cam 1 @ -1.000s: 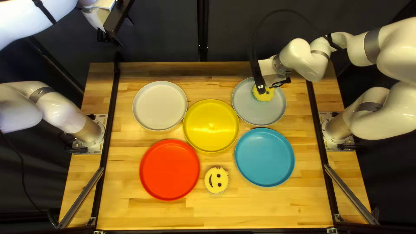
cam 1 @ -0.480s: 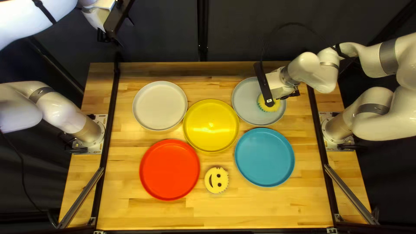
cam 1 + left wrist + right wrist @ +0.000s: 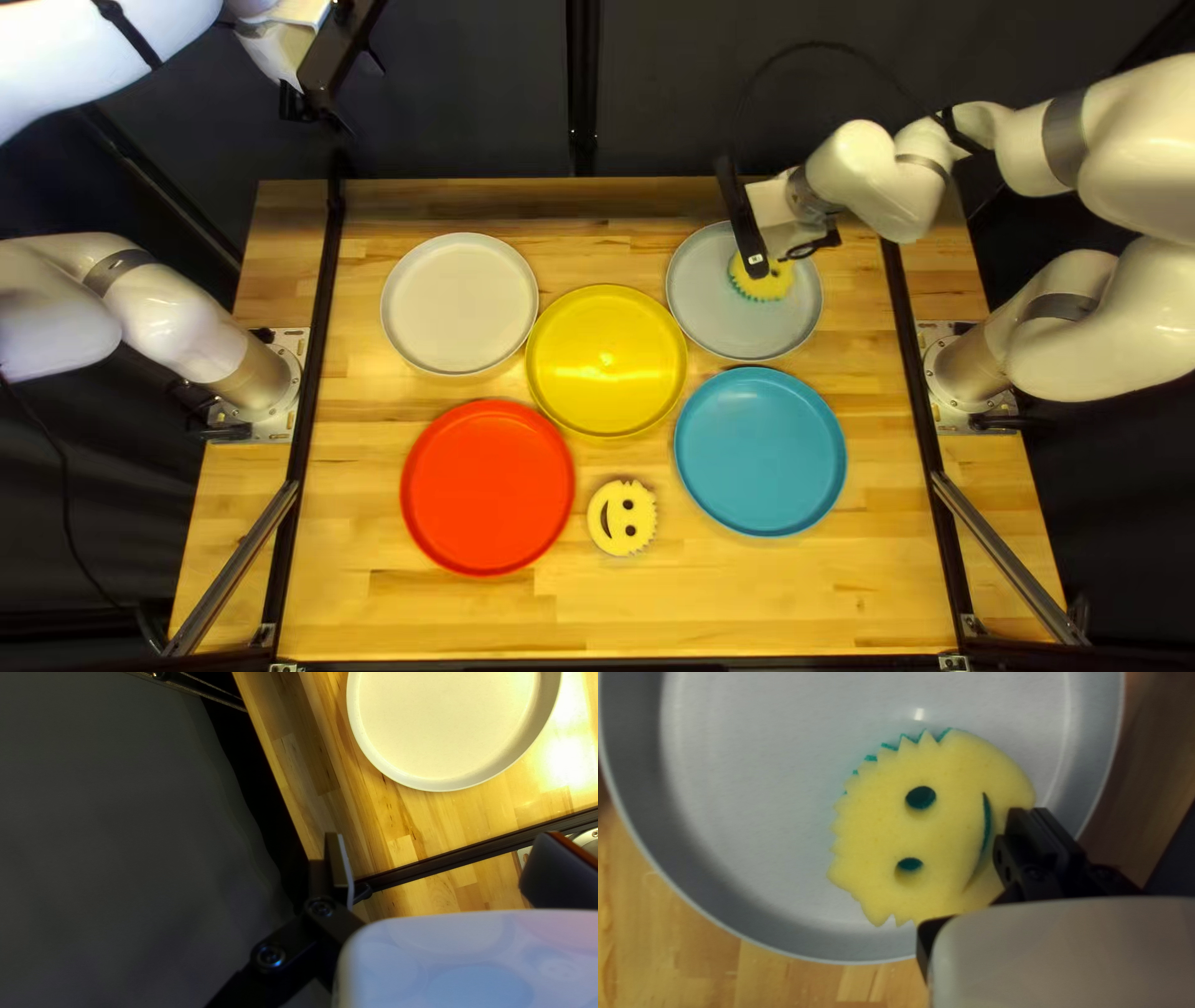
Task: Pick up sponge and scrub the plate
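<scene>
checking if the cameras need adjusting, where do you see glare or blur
Top left view: bright reflections on the round yellow plate, and the thin looping dark cable blurs into the curtain; left wrist view: washed-out glare on the pale wooden table beside the round off-white plate; right wrist view: one small glint on the round light grey plate, near the toothed yellow sponge.

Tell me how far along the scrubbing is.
Done: the sponge is in the right gripper, which looks shut on its edge, and it is on the gray plate.
In hand: scrubbing, it seems; the sponge slid toward the table's near edge and has since come partway back.
Left: finishing the scrub and letting go, probably. I can't tell how clean the plate is.
</scene>
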Motion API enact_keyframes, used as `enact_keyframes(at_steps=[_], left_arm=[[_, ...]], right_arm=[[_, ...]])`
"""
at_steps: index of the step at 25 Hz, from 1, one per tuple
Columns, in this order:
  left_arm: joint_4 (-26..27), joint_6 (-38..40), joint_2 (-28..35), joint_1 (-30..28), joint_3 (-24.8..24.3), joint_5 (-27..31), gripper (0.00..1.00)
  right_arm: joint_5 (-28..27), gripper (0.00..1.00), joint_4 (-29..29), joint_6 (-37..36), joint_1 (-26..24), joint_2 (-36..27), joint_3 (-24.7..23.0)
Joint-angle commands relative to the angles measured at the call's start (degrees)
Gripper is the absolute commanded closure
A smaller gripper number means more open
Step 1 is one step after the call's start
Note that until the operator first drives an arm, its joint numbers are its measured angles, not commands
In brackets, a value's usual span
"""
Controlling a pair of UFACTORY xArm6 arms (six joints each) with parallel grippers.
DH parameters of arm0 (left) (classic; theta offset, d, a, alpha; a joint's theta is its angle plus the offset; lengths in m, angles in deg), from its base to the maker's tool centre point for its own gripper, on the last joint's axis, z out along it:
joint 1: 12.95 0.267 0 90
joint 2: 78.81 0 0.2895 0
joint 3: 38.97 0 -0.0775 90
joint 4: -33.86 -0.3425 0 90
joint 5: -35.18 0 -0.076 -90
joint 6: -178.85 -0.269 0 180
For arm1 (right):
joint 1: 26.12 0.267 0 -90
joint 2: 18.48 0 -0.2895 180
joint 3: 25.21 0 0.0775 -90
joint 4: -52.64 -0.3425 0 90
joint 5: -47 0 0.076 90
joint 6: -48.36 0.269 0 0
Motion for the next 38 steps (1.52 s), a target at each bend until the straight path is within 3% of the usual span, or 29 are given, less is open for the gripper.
enact_keyframes(at_steps=[1,7,17,21,30,34,38], left_arm=[[0.0,0.0,0.0,0.0,0.0,0.0,0.0],[0.0,0.0,0.0,0.0,0.0,0.0,0.0],[0.0,0.0,0.0,0.0,0.0,0.0,0.0],[0.0,0.0,0.0,0.0,0.0,0.0,0.0],[0.0,0.0,0.0,0.0,0.0,0.0,0.0],[0.0,0.0,0.0,0.0,0.0,0.0,0.0],[0.0,0.0,0.0,0.0,0.0,0.0,0.0]], right_arm=[[0.43,1.0,-0.38,-0.41,-0.04,0.06,-0.27],[1.75,1.0,2.57,3.66,2.58,-2.97,-5.06],[-0.92,1.0,8.75,11.2,6.52,-11.61,-11.93],[0.1,1.0,6.86,6.72,3.42,-10.32,-11.11],[3.5,1.0,-6.8,-11.56,-1.89,-3.11,-4.95],[3.18,1.0,-8.74,-13.29,-1.66,-2.78,-3.73],[4.1,1.0,-8.95,-13.48,-1.18,-3.73,-5.53]])
